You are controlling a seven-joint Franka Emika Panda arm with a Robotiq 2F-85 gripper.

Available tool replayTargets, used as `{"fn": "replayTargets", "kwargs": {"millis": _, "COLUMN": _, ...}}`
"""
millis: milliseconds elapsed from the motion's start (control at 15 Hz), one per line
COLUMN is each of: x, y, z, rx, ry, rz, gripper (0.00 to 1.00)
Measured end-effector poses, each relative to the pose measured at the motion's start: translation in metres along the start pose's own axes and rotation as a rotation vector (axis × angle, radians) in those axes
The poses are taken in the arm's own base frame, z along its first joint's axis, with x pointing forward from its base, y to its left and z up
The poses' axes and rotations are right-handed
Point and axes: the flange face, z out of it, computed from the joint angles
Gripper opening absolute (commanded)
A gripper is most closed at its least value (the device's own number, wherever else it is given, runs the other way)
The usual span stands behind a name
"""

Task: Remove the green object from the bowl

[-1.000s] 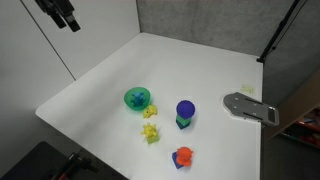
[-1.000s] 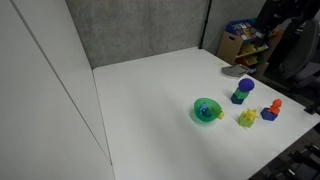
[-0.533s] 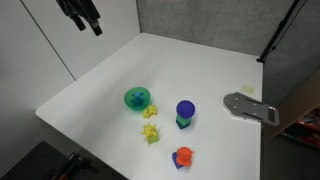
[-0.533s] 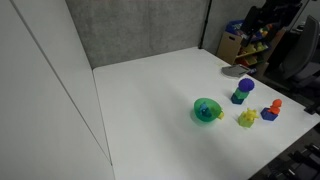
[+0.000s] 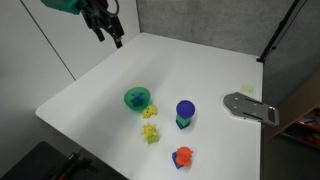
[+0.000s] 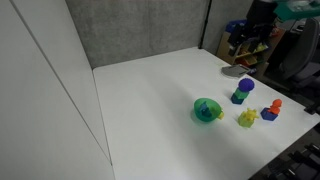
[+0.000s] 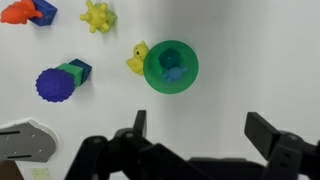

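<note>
2 objects in bowl (image 7: 151,58), hand (image 7: 197,130) well apart

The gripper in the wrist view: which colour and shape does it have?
The gripper is black, with two blocky fingers on a wide dark body. In an exterior view the arm link behind it looks teal.
</note>
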Motion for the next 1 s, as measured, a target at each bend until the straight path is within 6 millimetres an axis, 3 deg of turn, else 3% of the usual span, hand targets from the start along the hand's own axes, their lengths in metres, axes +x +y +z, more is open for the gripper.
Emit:
{"fn": "replayTargets", "kwargs": {"millis": 467, "x": 0.029, "y": 0.013, "z": 0.071, "rx": 0.027, "ry": -0.087, "rz": -0.030, "gripper": 1.00}}
{"fn": "replayTargets", "kwargs": {"millis": 1000, "x": 0.051, "y": 0.009, "z": 0.177, "rx": 0.027, "ry": -0.127, "rz": -0.023, "gripper": 1.00}}
